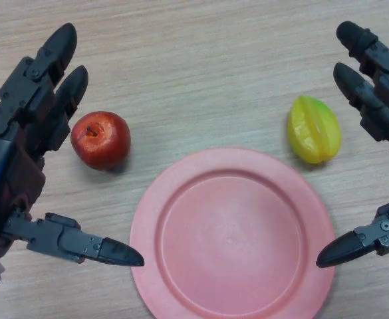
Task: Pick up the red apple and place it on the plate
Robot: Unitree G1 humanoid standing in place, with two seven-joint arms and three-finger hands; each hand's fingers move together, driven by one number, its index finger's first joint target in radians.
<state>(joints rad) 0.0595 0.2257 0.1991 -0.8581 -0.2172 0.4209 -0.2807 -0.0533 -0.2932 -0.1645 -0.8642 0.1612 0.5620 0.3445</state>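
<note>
A red apple (101, 139) sits on the wooden table, left of centre, stem up. A pink plate (233, 232) lies in the lower middle, with nothing on it. My left hand (21, 153) is at the left edge, open, its fingers stretched out beside the apple in my view and its thumb reaching toward the plate below it; the apple lies well below the fingers, and they do not touch. My right hand (380, 93) is at the right edge, open and holding nothing.
A yellow-green star fruit (314, 128) lies on the table just beyond the plate's upper right rim, well below my right hand's fingers. The wooden table top (201, 66) stretches across the far side.
</note>
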